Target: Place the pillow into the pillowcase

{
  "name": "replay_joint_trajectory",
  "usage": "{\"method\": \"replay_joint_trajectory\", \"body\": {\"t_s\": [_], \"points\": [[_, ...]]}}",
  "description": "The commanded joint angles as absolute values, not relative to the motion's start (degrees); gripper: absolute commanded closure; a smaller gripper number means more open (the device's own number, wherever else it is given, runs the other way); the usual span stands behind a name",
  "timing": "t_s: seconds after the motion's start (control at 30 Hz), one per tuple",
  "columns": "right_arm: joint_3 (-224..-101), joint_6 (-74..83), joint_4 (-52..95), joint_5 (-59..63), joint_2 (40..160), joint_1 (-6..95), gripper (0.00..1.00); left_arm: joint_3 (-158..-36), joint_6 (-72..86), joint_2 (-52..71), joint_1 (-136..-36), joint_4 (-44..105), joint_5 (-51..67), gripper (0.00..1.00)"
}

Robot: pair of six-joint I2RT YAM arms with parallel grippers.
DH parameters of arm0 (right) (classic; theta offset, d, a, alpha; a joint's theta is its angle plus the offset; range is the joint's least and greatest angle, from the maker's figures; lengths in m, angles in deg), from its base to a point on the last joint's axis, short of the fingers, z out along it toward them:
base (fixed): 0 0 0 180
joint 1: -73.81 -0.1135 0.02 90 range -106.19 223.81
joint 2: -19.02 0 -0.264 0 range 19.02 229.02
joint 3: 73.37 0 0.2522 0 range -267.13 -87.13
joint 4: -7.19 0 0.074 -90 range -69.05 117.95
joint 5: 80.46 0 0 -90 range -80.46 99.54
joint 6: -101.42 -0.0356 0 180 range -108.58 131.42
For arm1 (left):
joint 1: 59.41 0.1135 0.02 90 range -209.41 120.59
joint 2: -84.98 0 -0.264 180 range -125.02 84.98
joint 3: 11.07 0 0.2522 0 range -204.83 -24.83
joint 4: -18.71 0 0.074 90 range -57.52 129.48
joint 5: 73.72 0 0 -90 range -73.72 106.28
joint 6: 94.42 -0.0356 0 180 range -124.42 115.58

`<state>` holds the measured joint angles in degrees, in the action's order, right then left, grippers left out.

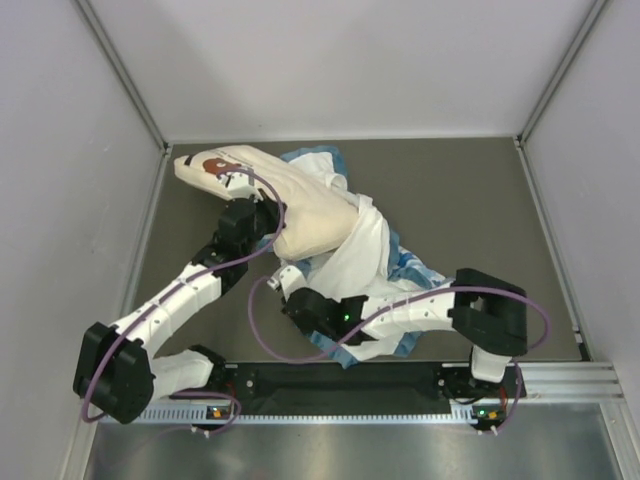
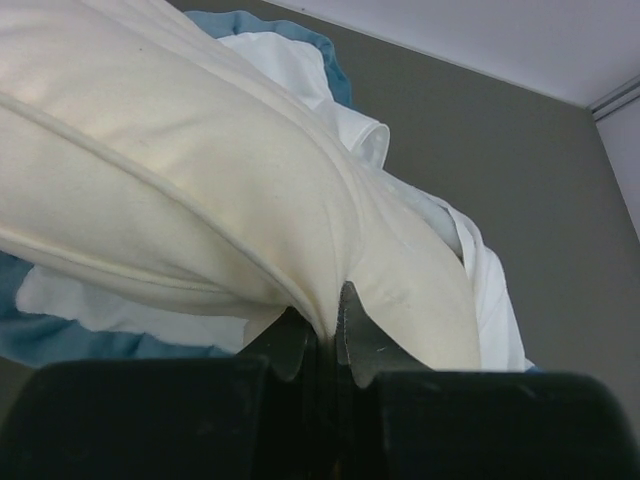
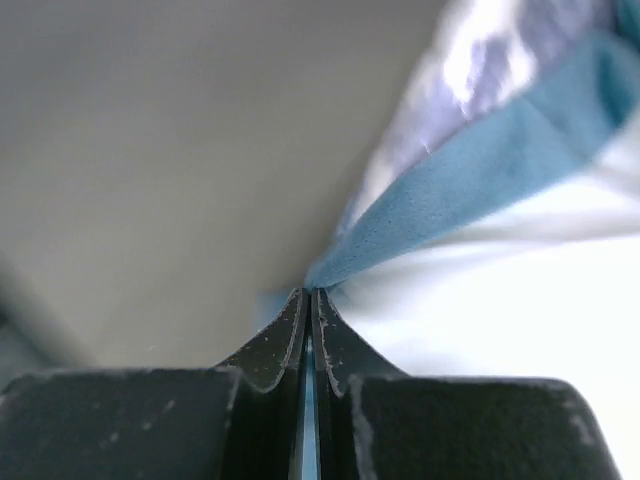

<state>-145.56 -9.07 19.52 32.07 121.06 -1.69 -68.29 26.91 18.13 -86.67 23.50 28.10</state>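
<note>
Pillowcase (image 3: 480,170) hem inside right end effector (image 3: 310,293)

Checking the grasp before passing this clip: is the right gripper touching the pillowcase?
Touching. The right wrist view shows the right gripper with its jaws shut on the blue edge of the pillowcase, with a strip of the fabric pinched between the fingers.
</note>
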Motion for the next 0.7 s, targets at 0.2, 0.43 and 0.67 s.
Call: {"method": "replay_joint_trajectory", "body": {"t_s": [0.2, 0.43, 0.67], "points": [[-146.9, 2.1, 18.2, 7.0, 102.4, -15.0, 1.0, -61.9, 27.9, 25.2, -90.6, 10.8, 29.2, 1.0], [-147.4, 1.7, 26.5, 1.3, 98.4, -17.5, 0.93, -55.3, 20.5, 25.3, -106.2, 5.2, 46.7, 1.0], [-145.8, -8.7, 32.6, 28.8, 100.9, -13.6, 0.3, -61.1, 14.4, 25.0, -107.0, 9.2, 56.1, 1.0]]}}
